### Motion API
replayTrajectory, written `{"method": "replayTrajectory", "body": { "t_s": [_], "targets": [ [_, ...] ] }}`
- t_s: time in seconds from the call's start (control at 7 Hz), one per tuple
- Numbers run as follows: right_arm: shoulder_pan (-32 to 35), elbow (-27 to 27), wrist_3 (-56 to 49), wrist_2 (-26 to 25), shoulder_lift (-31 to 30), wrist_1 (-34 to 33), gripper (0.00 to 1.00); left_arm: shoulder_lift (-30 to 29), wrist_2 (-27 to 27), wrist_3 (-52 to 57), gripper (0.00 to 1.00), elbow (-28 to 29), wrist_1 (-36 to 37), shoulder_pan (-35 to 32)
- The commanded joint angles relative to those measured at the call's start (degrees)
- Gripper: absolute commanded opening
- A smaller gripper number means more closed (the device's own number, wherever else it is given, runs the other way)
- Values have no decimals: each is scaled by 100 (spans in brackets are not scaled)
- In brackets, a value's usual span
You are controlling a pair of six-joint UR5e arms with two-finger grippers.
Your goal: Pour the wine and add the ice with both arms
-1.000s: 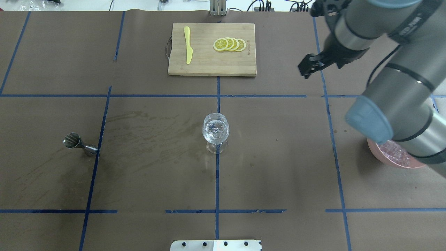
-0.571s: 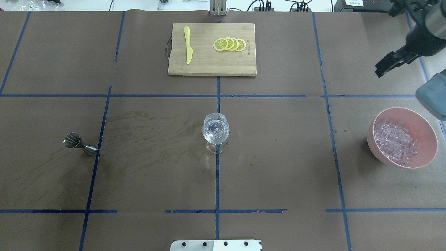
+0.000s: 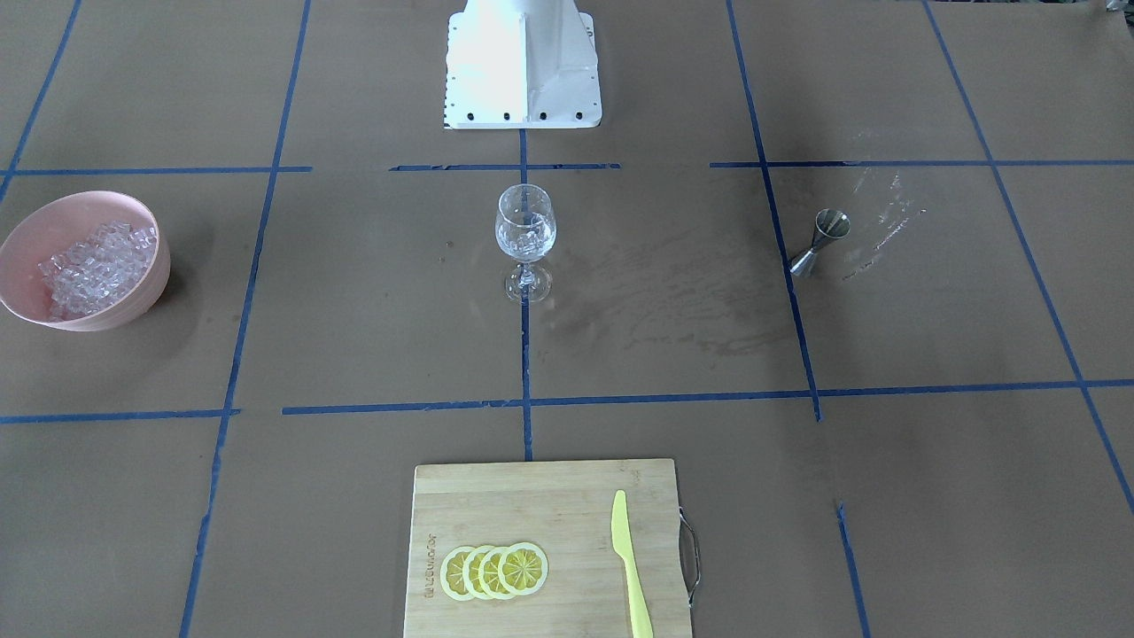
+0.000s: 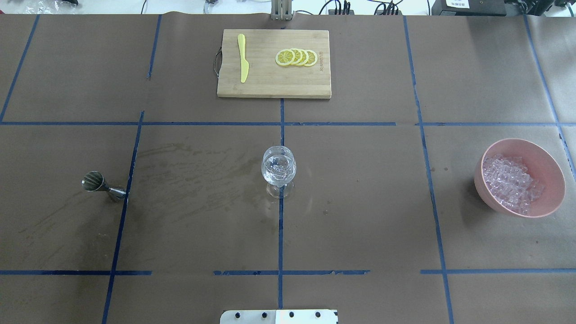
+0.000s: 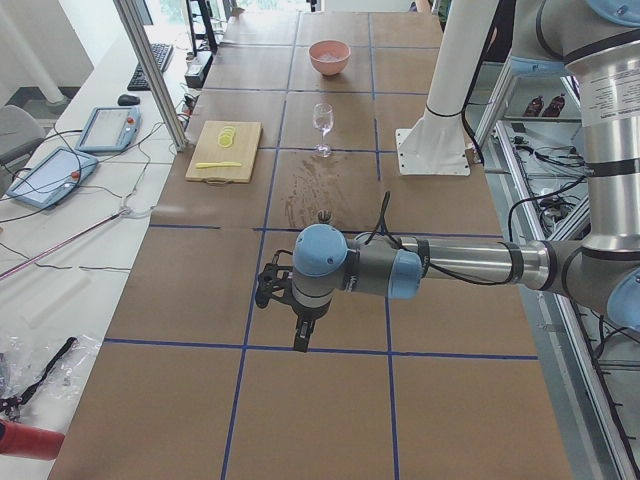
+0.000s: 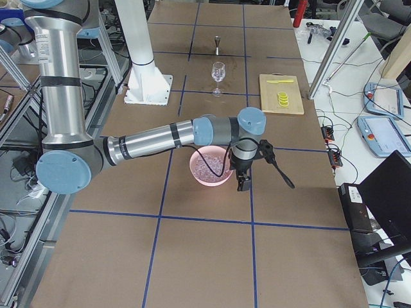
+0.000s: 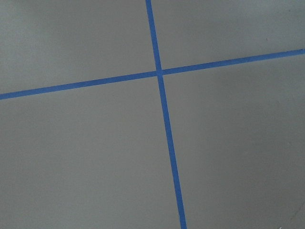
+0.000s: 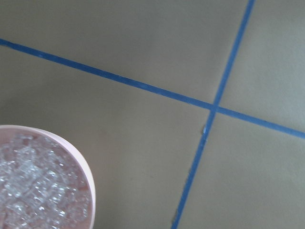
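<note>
A clear stemmed wine glass (image 4: 279, 171) stands at the table's centre with clear ice cubes in its bowl; it also shows in the front view (image 3: 525, 232). More ice (image 4: 510, 182) fills a pink bowl (image 4: 557, 171) at the right. No dark wine shows in any view. A steel jigger (image 4: 102, 185) stands at the left. Neither arm is in the overhead view. In the left side view my left gripper (image 5: 299, 338) hangs over bare table. In the right side view my right gripper (image 6: 243, 183) hangs just beside the pink bowl (image 6: 196, 173). I cannot tell whether either is open or shut.
A bamboo cutting board (image 4: 270, 85) at the far centre carries lemon slices (image 4: 296, 57) and a yellow knife (image 4: 243, 58). The white robot base (image 3: 523, 62) is on the near side. A stained patch of table top lies between jigger and glass.
My right arm has swung out of the overhead view to the right, uncovering the pink bowl of ice. The glass, jigger and board have not moved.
</note>
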Motion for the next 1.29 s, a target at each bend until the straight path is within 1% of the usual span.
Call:
{"method": "replayTrajectory", "body": {
  "t_s": [0.0,0.14,0.29,1.14],
  "targets": [
    [320,-529,-26,22,-341,468,100,9,-21,0,100,-12,8,0],
    [451,-540,-8,31,-481,646,100,18,-21,0,100,6,-1,9],
    [531,-531,1,31,-518,647,100,18,-12,0,100,6,-1,9],
    [532,-540,-69,66,-535,656,100,36,-3,0,100,-3,8,0]
  ]
}}
